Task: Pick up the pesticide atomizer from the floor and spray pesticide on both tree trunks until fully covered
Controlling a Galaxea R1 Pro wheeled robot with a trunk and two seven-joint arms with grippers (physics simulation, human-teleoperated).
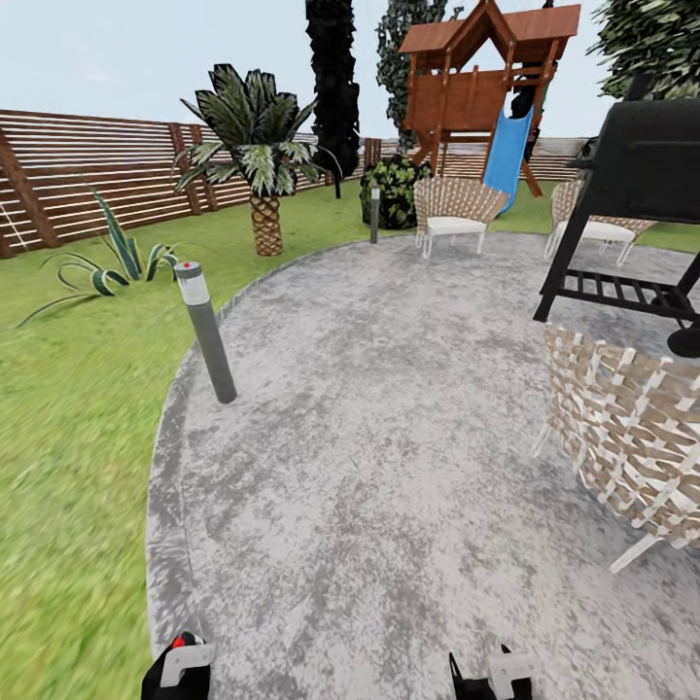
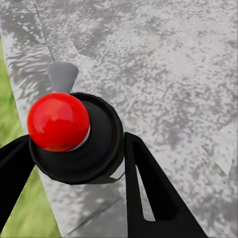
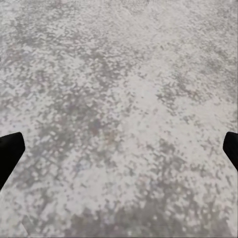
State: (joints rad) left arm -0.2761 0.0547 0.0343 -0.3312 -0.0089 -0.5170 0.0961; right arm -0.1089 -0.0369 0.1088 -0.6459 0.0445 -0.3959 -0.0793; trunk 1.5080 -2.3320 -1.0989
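one atomizer (image 2: 67, 134) in left gripper (image 2: 74, 188)

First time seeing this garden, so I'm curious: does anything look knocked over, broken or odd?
No: the near grey post at the edge of the paving and the farther post stand straight. The wicker chairs and black grill look upright and undamaged.

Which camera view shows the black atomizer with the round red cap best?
The left wrist view: the black atomizer with the round red cap sits large between the left gripper fingers. The head view catches just a red speck at the bottom edge.
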